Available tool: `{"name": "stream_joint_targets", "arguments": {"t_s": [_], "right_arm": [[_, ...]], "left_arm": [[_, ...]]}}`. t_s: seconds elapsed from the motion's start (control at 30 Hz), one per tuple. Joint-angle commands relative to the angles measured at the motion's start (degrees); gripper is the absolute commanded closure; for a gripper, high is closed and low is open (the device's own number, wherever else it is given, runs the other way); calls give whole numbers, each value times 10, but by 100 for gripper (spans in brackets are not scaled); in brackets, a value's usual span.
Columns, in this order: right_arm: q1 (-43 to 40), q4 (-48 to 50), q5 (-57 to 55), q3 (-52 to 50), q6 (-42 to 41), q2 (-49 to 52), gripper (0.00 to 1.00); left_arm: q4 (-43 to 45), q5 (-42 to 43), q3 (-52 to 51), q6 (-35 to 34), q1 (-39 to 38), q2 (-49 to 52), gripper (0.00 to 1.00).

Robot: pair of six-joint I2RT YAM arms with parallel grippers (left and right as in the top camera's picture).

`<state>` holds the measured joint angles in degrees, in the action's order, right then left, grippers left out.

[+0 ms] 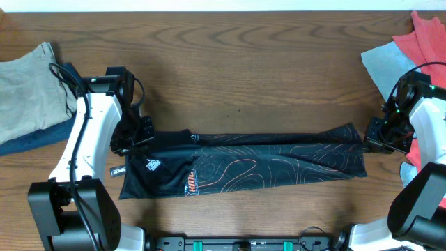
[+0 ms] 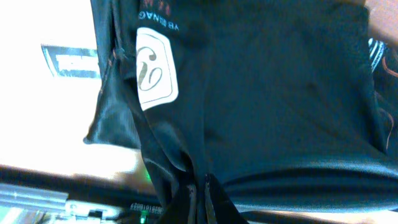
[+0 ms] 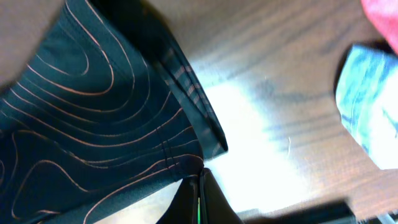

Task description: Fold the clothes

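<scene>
The black jersey [image 1: 251,164] with thin orange contour lines and a white logo lies stretched as a long band across the table's front middle. My left gripper [image 1: 132,143] is shut on its left upper edge; the left wrist view shows the fingers [image 2: 202,186] pinching black fabric [image 2: 280,93] below a white neck label [image 2: 154,68]. My right gripper [image 1: 380,139] is shut on the jersey's right upper corner; the right wrist view shows the fingers [image 3: 200,177] closed on the hem of the patterned cloth [image 3: 93,118].
A grey garment on a dark blue one [image 1: 28,94] lies at the far left. Light blue [image 1: 383,66] and red [image 1: 428,38] clothes lie at the far right, also in the right wrist view [image 3: 370,112]. A black and white tag [image 1: 117,170] sticks out by the jersey's left end.
</scene>
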<state>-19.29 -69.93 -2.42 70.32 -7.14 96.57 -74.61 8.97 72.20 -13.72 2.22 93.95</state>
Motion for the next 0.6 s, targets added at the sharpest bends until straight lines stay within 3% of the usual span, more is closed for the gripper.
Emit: {"name": "stream_joint_targets", "arguments": {"t_s": [0.0, 0.03, 0.3, 0.4, 0.43, 0.57], "right_arm": [[-6, -9, -22, 2, 4, -10, 89], [-6, -12, -22, 2, 4, -10, 82], [-12, -11, -23, 2, 4, -10, 66], [-14, -10, -21, 2, 4, -10, 52], [-14, -9, -20, 2, 4, -10, 48], [-14, 1, -15, 1, 4, -10, 29]], "left_arm": [[-22, -17, -9, -4, 6, -7, 87], [-30, -17, -9, -4, 6, -7, 83], [-55, -17, -9, -4, 6, -7, 83], [-46, -17, -9, -4, 6, -7, 83], [-42, -17, -9, -4, 6, -7, 76], [-22, -17, -9, -4, 6, -7, 67]]}}
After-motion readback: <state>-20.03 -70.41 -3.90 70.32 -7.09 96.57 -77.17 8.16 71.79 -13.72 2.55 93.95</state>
